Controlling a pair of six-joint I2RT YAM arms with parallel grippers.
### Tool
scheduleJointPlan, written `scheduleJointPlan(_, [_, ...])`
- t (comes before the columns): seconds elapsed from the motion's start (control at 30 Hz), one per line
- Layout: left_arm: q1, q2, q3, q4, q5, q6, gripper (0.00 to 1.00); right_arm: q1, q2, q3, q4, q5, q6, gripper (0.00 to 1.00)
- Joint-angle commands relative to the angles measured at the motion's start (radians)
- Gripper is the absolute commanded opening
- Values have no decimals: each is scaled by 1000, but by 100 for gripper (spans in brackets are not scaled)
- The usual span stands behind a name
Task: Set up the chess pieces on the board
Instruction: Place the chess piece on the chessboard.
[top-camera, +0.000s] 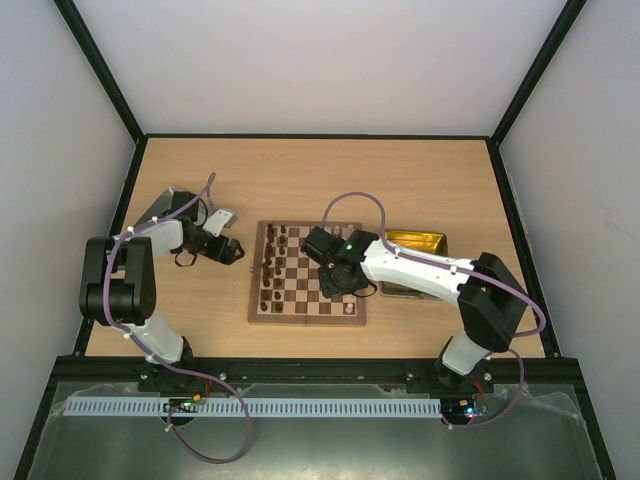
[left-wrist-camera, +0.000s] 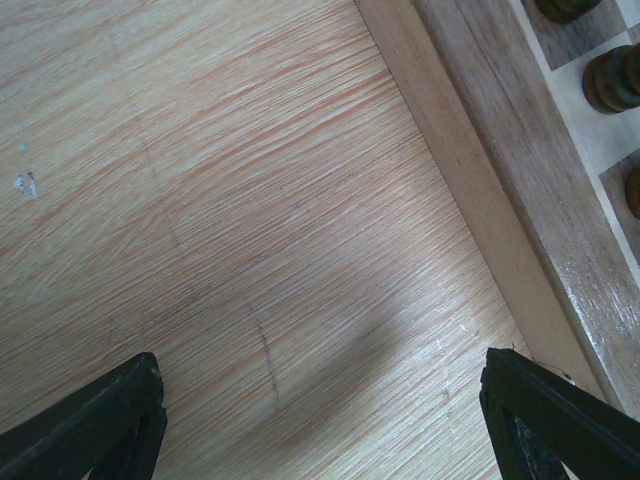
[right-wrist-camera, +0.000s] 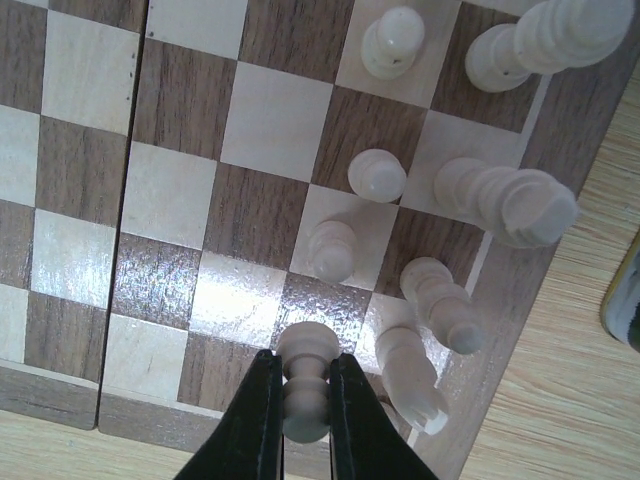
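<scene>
My right pincer (right-wrist-camera: 305, 365) is clenched on a cream pawn (right-wrist-camera: 307, 348), gripping it by the waist with its base poking out past my fingertips. I hang it over the near right corner of the chessboard (right-wrist-camera: 90, 250), above the dark square that comes next after the three cream pawns (right-wrist-camera: 333, 250) already standing in their row. The taller cream back-row pieces (right-wrist-camera: 510, 195) line the edge beside them. The dark pieces (top-camera: 272, 262) fill the left side of the board in the overhead view.

To do this well, I reckon I should come straight down with the pawn upright, centre its base on that one square, and open only once it sits flat. The closest tall piece (right-wrist-camera: 410, 375) is just beside my finger, so I would spread the jaws only a little and lift straight up, with no sideways drift.

My left pincer (left-wrist-camera: 320, 370) is released, jaws wide, empty over bare table (left-wrist-camera: 200, 200) just beside the board's border, well away from the work
</scene>
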Motion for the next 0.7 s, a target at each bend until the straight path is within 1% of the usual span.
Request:
scheduleJointPlan(0.0, [-5, 18, -20, -47, -19, -1, 87, 1, 20, -22, 26, -12, 5, 4])
scheduleJointPlan(0.67, [-5, 22, -17, -49, -18, 0, 87, 2, 65, -56, 63, -36, -14, 7])
